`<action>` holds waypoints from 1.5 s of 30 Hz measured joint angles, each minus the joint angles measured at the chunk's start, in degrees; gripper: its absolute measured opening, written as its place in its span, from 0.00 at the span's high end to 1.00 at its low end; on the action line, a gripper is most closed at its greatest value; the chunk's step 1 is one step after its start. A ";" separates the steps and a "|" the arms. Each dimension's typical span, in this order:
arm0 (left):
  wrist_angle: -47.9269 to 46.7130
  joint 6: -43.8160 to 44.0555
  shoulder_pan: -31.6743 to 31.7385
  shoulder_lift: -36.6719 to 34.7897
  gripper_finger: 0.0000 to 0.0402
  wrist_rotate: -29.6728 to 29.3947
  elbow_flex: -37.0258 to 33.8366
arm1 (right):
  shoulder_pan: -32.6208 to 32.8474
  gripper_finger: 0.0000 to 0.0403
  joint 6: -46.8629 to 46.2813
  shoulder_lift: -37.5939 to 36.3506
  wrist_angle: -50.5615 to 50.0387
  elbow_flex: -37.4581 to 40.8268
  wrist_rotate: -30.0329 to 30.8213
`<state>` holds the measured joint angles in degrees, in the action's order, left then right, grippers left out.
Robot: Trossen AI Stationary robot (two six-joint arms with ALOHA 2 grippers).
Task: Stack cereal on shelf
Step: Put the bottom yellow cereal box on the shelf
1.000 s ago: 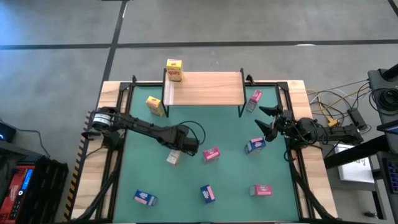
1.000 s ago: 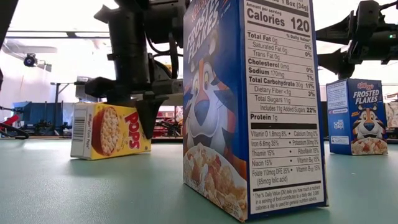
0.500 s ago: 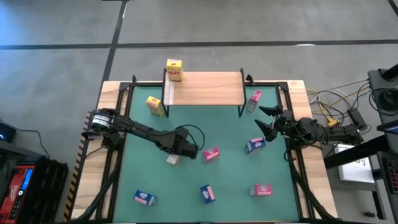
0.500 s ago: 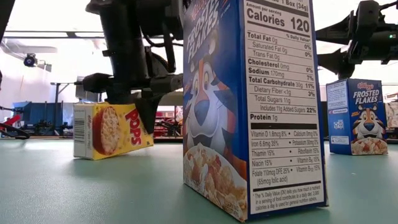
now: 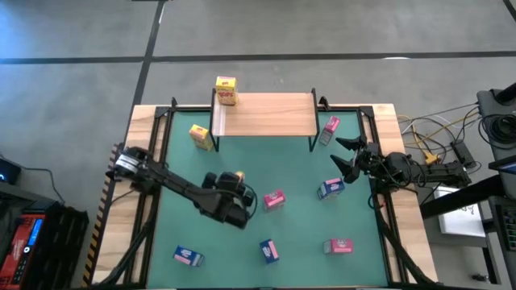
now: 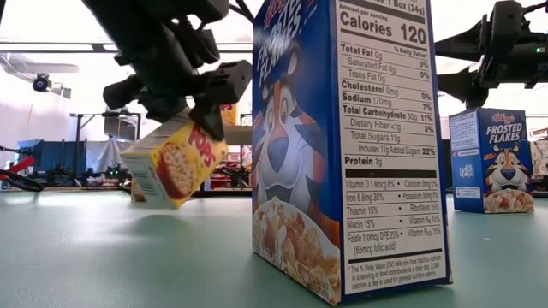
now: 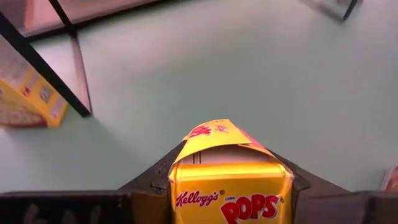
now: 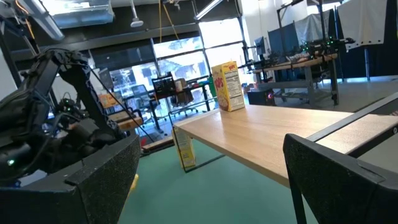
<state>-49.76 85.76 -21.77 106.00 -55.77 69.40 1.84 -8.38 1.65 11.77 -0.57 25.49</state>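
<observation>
My left gripper [image 6: 177,107] is over the middle of the green mat, shut on a yellow Pops cereal box [image 6: 175,161], which also shows in the left wrist view [image 7: 227,183]. The wooden shelf [image 5: 264,113] stands at the far edge. One yellow box [image 5: 226,90] stands on the shelf's far left corner. Another yellow box [image 5: 201,137] stands on the mat by the shelf's left legs. My right gripper [image 5: 345,157] waits open above the mat's right side, near a blue box [image 5: 330,188]. My left gripper pinches the yellow Pops box between its two fingers [image 6: 224,84], one on each of two opposite faces near its upper end [image 6: 199,128]. The fingers come slanting from above. The box is lifted clear of the mat and hangs tilted, its flap end [image 7: 214,132] pointing up.
Pink boxes sit on the mat at the shelf's right legs [image 5: 329,129], in the middle [image 5: 274,199] and near right [image 5: 339,246]. A blue box [image 5: 187,256] and a blue and pink one [image 5: 268,250] stand near the front edge. A black frame [image 5: 153,129] edges the mat.
My left gripper has risen and tipped. The yellow Pops box, which lay flat on the mat between its fingers, is now lifted clear and tilted in the hold. My right arm has kept still.
</observation>
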 joint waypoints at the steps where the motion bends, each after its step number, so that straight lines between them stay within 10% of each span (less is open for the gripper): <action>1: 0.07 0.87 -0.33 0.02 0.68 -1.63 -0.23 | -0.01 0.05 0.00 0.00 0.02 0.01 -0.01; 21: 1.26 15.60 -1.06 8.52 0.68 -30.40 -5.37 | -0.02 0.05 0.00 0.00 -0.01 0.01 0.00; 45: 1.12 16.85 -1.87 9.64 0.63 -29.17 -5.46 | -0.01 0.05 0.00 0.00 0.02 0.00 0.00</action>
<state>-48.64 102.61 -23.64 115.63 -84.94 63.94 1.83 -8.38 1.65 11.79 -0.57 25.49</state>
